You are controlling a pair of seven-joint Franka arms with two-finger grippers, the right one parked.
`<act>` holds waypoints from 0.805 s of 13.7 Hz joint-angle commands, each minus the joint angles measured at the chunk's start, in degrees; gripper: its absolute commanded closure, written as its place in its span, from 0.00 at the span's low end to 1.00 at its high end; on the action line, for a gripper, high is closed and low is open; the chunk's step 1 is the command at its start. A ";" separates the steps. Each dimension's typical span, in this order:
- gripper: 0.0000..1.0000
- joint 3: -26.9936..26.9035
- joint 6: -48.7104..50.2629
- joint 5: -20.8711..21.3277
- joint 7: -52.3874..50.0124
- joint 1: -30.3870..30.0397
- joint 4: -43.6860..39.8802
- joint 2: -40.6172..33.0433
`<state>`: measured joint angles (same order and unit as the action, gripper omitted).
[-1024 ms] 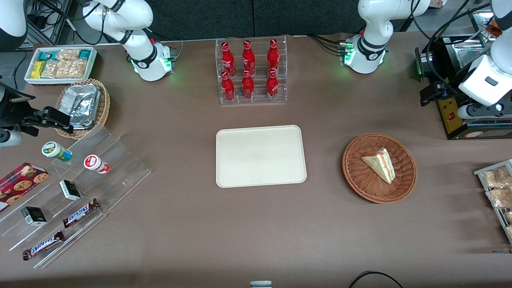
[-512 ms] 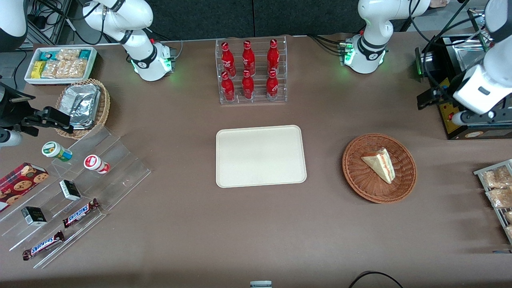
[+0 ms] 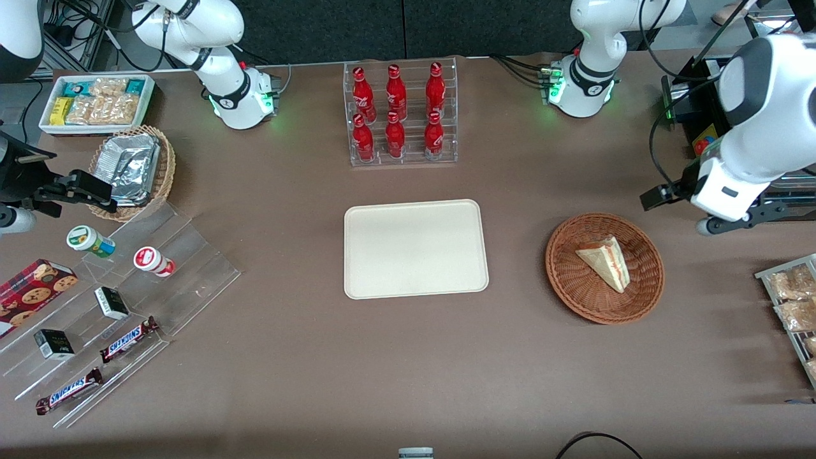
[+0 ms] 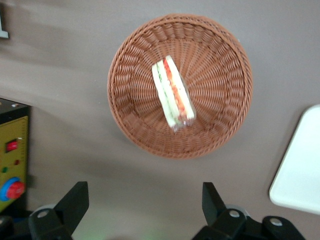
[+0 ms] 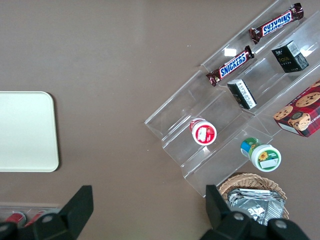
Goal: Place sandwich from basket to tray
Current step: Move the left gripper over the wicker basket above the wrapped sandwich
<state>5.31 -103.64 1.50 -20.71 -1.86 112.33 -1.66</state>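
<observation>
The sandwich (image 3: pixel 605 261), a pale wedge with a red-orange stripe, lies in the round reddish-brown wicker basket (image 3: pixel 574 299). The cream tray (image 3: pixel 414 248) lies flat at the table's middle, beside the basket toward the parked arm's end. My gripper (image 3: pixel 733 220) hovers beside the basket toward the working arm's end, a little farther from the front camera. In the left wrist view the gripper (image 4: pixel 144 192) is open over bare table with nothing between its fingers. That view also shows the sandwich (image 4: pixel 173 97), the basket (image 4: pixel 135 130) and a corner of the tray (image 4: pixel 300 175).
A clear rack of red bottles (image 3: pixel 400 115) stands farther from the front camera than the tray. A black box with a yellow face (image 4: pixel 12 160) sits close to my gripper. A wire rack of snack bags (image 3: pixel 794 299) lies at the working arm's end.
My arm has swung from over the black box toward the basket, nearer the front camera. The sandwich, basket and tray have not moved.
</observation>
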 commanded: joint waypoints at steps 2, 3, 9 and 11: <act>0.00 -0.04 -12.52 0.08 -10.20 0.37 8.42 -0.71; 0.00 -0.04 -16.38 0.08 -11.62 0.37 10.96 -0.71; 0.00 -0.04 -28.79 -0.36 -14.27 0.46 15.73 4.20; 0.00 -0.04 -30.47 -0.80 -14.62 0.46 15.91 6.05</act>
<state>5.34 -132.04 1.36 -34.07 -1.79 127.77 3.25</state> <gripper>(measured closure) 0.000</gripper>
